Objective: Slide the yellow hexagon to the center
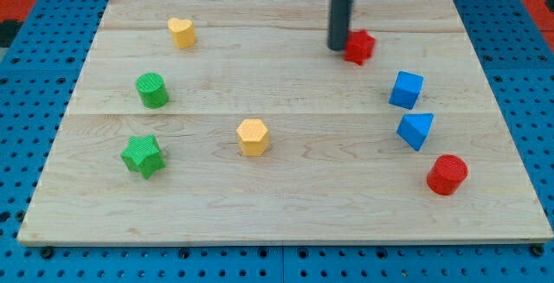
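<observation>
The yellow hexagon (253, 136) sits on the wooden board (286, 214), a little to the view's left of the board's middle and slightly toward the bottom. My tip (337, 48) is near the view's top, touching or just beside the left side of a red star-like block (359, 47). The tip is far from the yellow hexagon, up and to the view's right of it. The rod comes down from the top edge of the view.
A yellow heart-like block (182, 32) lies at top left. A green cylinder (152, 90) and a green star (142, 155) are at left. A blue cube (406, 89), a blue triangle (415, 131) and a red cylinder (447, 174) are at right.
</observation>
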